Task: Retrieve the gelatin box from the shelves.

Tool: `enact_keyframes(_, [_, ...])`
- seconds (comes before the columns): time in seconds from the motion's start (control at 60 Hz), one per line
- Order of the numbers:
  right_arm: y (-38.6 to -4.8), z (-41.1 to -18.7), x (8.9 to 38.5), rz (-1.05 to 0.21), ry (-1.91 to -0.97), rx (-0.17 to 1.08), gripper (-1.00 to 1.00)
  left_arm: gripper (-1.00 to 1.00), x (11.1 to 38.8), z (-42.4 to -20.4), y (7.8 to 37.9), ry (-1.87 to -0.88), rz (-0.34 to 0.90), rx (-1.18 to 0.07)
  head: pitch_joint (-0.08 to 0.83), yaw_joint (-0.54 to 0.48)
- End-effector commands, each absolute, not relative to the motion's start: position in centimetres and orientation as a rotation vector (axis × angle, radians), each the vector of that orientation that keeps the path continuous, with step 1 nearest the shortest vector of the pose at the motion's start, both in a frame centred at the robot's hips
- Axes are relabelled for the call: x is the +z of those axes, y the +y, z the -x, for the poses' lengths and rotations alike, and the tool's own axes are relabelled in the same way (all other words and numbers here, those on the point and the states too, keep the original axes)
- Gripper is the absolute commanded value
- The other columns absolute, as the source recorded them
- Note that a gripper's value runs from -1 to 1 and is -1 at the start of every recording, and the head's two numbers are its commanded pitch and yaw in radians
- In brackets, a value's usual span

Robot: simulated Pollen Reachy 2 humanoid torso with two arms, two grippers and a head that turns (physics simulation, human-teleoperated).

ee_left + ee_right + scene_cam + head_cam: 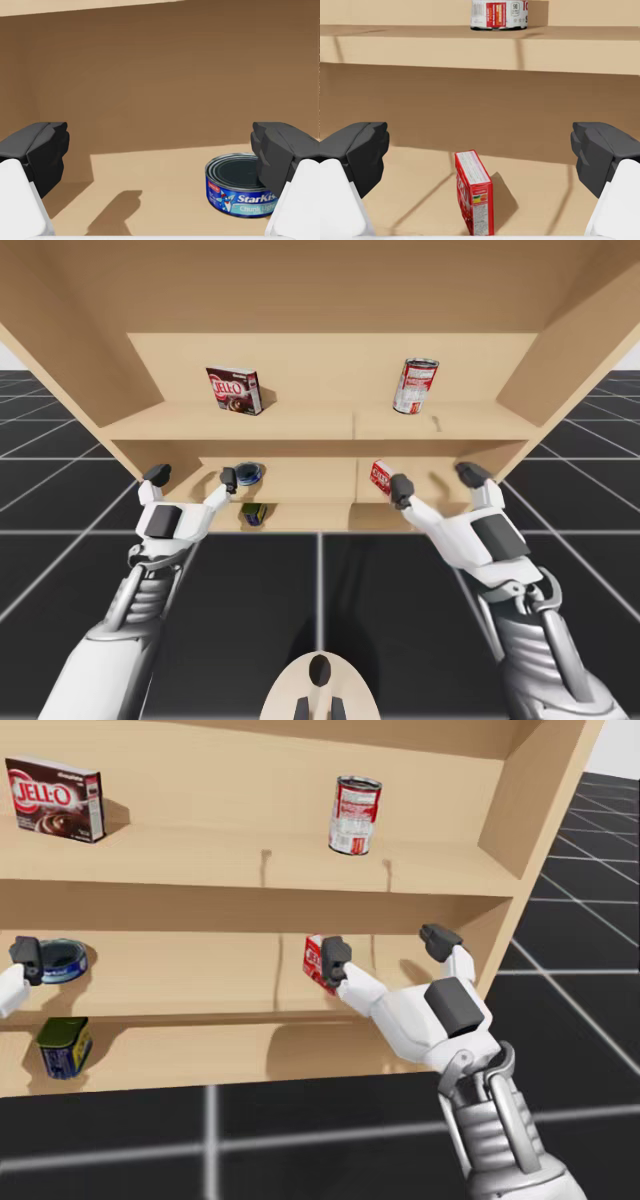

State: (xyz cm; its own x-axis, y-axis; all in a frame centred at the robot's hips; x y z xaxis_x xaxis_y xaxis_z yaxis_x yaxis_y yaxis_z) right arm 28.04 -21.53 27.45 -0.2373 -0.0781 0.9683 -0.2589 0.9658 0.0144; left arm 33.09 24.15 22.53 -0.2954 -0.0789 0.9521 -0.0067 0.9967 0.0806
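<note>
A small red box stands on edge on the middle shelf, right half. My right gripper is open at that shelf's front. In the right wrist view the red box lies just ahead of the open right gripper, between its finger lines and untouched. In the head view one finger overlaps the box's side. A larger dark brown and red box stands on the top shelf, left. My left gripper is open at the middle shelf's left half.
A flat blue tin lies by the left gripper's right finger. A red and white can stands on the top shelf, right. A blue and yellow can sits on the bottom shelf. Wooden shelves have side walls.
</note>
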Motion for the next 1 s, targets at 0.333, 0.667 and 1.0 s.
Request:
enact_keyframes(0.333, [-20.8, -31.6, 22.7, -0.347, -1.645, 0.26, -1.0, -1.0, 22.7, -32.9, 24.4, -1.911, -0.049, -0.063, 0.443, -0.24])
enact_keyframes(0.667, [-20.1, -37.1, 21.2, -0.328, -1.578, 0.297, -1.0, -1.0, 22.9, -32.8, 24.6, -1.924, -0.05, -0.051, 0.449, -0.24])
enact_keyframes(1.0, [-20.5, -37.5, 20.8, -0.332, -1.605, 0.272, 1.0, -1.0, 23.0, -32.7, 24.7, -1.928, -0.055, -0.045, 0.453, -0.23])
